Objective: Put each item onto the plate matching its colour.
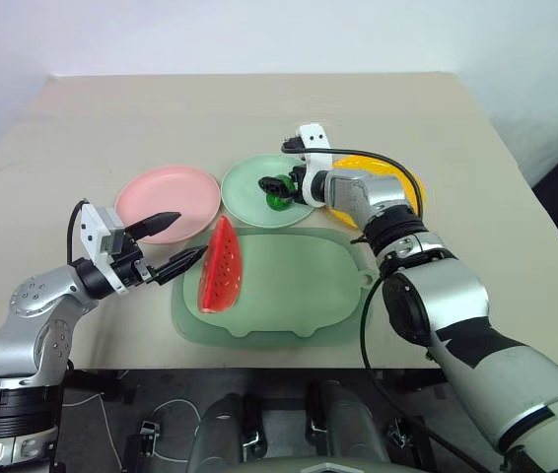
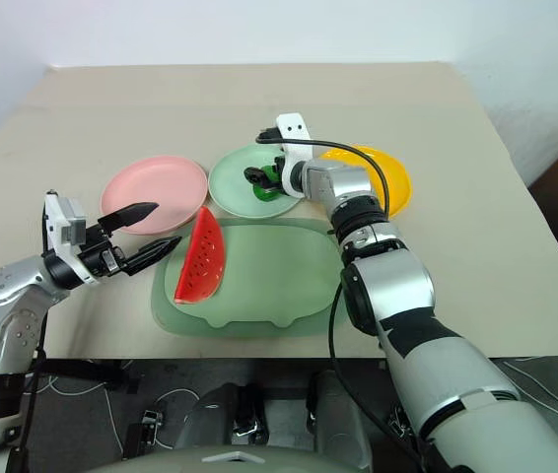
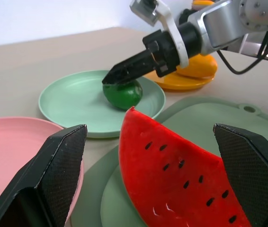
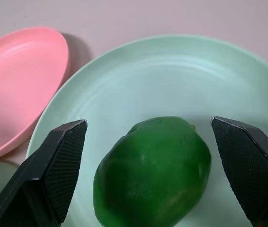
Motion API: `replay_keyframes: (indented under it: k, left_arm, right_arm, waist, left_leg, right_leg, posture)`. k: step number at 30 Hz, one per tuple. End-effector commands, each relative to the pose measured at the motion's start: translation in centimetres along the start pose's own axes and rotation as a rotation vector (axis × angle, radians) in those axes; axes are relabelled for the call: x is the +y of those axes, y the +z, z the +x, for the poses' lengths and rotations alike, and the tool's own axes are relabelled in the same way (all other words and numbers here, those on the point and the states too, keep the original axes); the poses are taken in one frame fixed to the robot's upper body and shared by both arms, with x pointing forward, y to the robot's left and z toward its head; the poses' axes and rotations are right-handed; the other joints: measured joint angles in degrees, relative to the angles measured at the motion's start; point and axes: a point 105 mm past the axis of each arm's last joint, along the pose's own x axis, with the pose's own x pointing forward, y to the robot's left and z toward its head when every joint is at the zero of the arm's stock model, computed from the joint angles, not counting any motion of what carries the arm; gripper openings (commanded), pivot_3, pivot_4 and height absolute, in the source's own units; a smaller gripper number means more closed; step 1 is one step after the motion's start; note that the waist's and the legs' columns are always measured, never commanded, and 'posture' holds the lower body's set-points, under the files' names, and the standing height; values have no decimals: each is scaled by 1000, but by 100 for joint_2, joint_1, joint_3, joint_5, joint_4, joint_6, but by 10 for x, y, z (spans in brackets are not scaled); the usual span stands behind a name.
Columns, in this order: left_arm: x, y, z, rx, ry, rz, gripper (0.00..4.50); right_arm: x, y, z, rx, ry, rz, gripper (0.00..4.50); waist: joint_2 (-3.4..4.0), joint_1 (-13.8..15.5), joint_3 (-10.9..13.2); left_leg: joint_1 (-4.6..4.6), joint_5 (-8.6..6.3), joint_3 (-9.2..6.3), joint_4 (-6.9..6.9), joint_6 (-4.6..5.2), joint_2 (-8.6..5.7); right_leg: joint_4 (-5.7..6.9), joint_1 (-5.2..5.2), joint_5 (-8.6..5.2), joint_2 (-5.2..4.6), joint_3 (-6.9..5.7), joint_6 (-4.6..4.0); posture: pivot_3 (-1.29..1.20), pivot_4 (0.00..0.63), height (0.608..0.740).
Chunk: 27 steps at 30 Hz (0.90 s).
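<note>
On a beige table [image 1: 82, 118], three plates sit in a row beyond a large pale green mat [image 1: 289, 296]: a pink plate [image 1: 168, 200] at the left, a mint green plate [image 1: 254, 187] in the middle and a yellow-orange plate [image 1: 402, 187] at the right. The right gripper [image 4: 148, 156] reaches over the green plate with its two black fingers spread wide, one on each side of the green fruit [image 4: 153, 170], which lies on that plate with a clear gap to either finger. The yellow fruit [image 3: 198, 66] rests on the yellow-orange plate, partly hidden behind the right arm. The watermelon wedge [image 1: 221, 268] stands on edge at the left end of the mat, just beside the pink plate. The left gripper [image 1: 166, 246] hovers near the table's front left, level and pointing toward the wedge, its fingers wide apart and holding nothing, one fingertip close to the wedge's red flesh.
</note>
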Motion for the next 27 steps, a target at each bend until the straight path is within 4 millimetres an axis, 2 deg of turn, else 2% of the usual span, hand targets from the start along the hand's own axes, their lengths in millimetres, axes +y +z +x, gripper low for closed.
replay_keyframes:
  k: [1, 4, 7, 9, 11, 14, 18, 20, 22, 27]
  left_arm:
    - [3, 10, 0, -26, -3, 36, 4500]
    - [2, 9, 2, -25, -22, 24, 4500]
    - [2, 9, 1, -23, -32, 24, 4500]
    - [4, 13, 0, -60, -19, -2, 4500]
    - [6, 14, -1, -67, -12, -9, 4500]
    - [5, 15, -4, -76, -4, -26, 4500]
    - [2, 16, -6, -71, -4, -24, 4500]
    - [0, 18, -7, -66, 0, -13, 4500]
    - [-1, 19, -6, -66, 16, 5, 4500]
    - [1, 14, -1, -40, 84, 39, 4500]
  right_arm:
    - [13, 43, -20, -129, 76, -47, 4454]
    - [26, 52, -42, -182, 130, -77, 4454]
    - [34, 49, -62, -207, 154, -108, 4454]
    - [36, 41, -81, -214, 174, -119, 4454]
    - [41, 23, -101, -196, 213, -118, 4454]
    - [49, 6, -122, -186, 242, -125, 4454]
    - [52, -5, -140, -197, 250, -144, 4454]
    - [55, -1, -158, -305, 286, -169, 4454]
    - [59, -7, -173, -348, 335, -200, 4454]
    - [56, -22, -184, -329, 350, -219, 4454]
  waist:
    - [-1, -1, -1]
    - [-3, 0, -2]
    - [-3, 5, -2]
    - [-3, 21, -2]
    - [-6, 57, -4]
    - [-5, 94, -3]
    - [-5, 102, -3]
    - [-8, 142, -5]
    - [-8, 197, -5]
    - [-9, 232, -5]
  left_leg:
    - [0, 0, -1, 0, 0, 0]
    - [4, 0, -4, 0, 0, 1]
    - [4, 0, -7, 0, -1, 0]
    - [4, 0, -7, 1, -1, 0]
    - [4, -2, -8, 2, -4, -1]
    - [5, -6, -10, 2, -11, -1]
    - [9, -6, -9, 2, -18, 1]
    - [11, -6, -10, 2, -18, 0]
    - [11, -7, -14, 1, -18, -1]
    - [16, -6, -14, 6, -16, -3]
  right_leg:
    - [-1, 0, 0, -1, 0, 0]
    - [2, 2, 0, -2, 0, 0]
    - [7, 2, 0, -4, 0, 0]
    - [9, 3, 0, -5, -1, -1]
    - [7, 3, 0, -6, -1, -1]
    - [3, 5, 0, -7, -1, -1]
    - [5, 5, 1, -5, 0, -2]
    - [2, 8, 0, -5, 0, -2]
    - [-6, 15, 0, -3, -3, -1]
    - [-15, 27, 1, -6, -3, -3]
  posture:
    - [0, 150, 696]
    - [0, 150, 696]
    - [0, 150, 696]
    - [0, 150, 696]
    - [0, 150, 696]
    - [0, 150, 696]
    - [0, 150, 696]
    - [0, 150, 696]
    - [0, 150, 696]
    - [0, 150, 696]
